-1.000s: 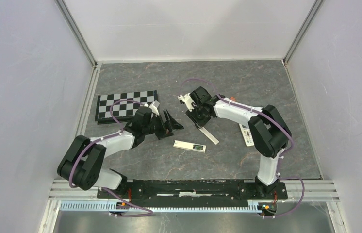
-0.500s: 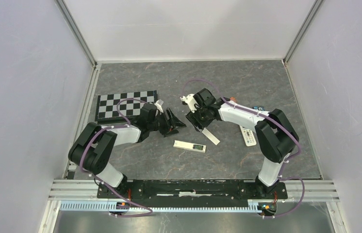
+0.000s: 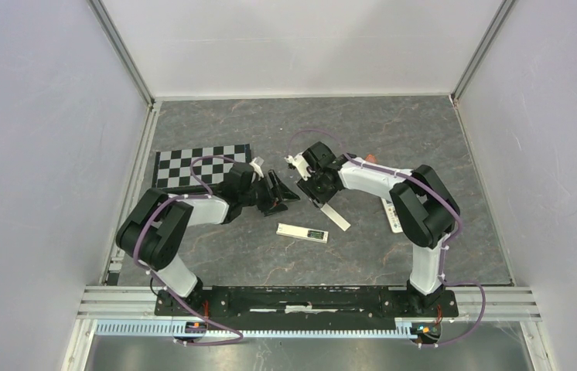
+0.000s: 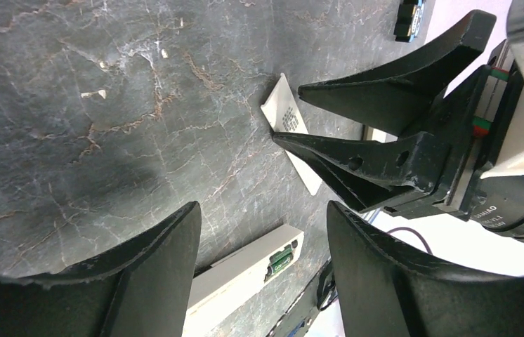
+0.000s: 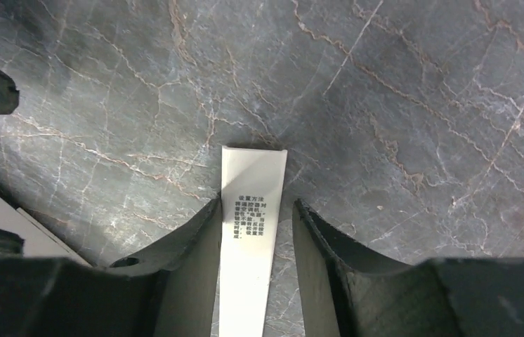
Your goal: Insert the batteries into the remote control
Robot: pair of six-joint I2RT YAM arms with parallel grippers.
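Observation:
The remote control [image 3: 302, 232] lies back-up on the table's middle, with green-marked batteries [image 3: 317, 233] sitting in the recess at its right end. In the left wrist view the remote [image 4: 241, 274] and batteries [image 4: 282, 257] show between my fingers, farther off. My left gripper [image 3: 278, 192] [image 4: 263, 210] is open and empty, above and left of the remote. A thin white cover strip with printed text [image 3: 333, 214] [image 5: 252, 225] lies flat on the table. My right gripper [image 3: 318, 189] [image 5: 256, 203] is open and straddles the strip's upper end, the left finger against its edge.
A checkerboard [image 3: 200, 168] lies at the left rear. A second white handset with buttons [image 3: 394, 216] lies under my right arm. A small orange object [image 3: 370, 160] sits behind that arm. The two grippers' tips are close together.
My left arm has folded in and its gripper has shifted a little right, toward the right gripper. The right gripper stays over the cover strip. The remote has not moved.

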